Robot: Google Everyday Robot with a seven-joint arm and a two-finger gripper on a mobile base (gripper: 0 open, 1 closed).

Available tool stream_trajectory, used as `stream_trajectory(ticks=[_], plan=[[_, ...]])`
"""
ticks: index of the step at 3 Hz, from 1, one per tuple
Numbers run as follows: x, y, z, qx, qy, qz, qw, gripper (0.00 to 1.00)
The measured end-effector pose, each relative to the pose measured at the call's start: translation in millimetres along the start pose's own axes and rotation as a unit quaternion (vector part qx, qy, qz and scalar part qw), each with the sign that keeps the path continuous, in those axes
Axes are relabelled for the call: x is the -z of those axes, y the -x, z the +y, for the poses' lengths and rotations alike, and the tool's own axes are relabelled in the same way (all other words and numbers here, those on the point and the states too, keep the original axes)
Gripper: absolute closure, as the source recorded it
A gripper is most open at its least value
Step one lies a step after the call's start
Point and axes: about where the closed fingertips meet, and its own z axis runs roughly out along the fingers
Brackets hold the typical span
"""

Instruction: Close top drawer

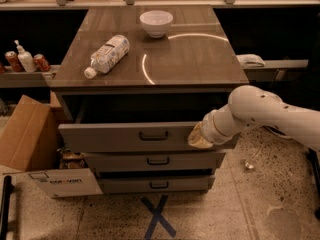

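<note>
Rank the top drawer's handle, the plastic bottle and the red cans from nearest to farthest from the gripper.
The gripper sits at the top drawer right end.
1. handle, drawer centre
2. plastic bottle, cabinet top, left
3. red cans, far-left shelf
</note>
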Motion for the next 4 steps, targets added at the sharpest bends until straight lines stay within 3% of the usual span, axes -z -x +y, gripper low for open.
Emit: stream_trajectory(ticks=[2, 4], plan=[[-14.1, 2.6, -27.3, 0.001, -0.019, 0.014, 0.9997, 1.00], [-17.7, -11.8, -47.4, -0.022, -0.043, 0.034, 0.9983, 1.00]])
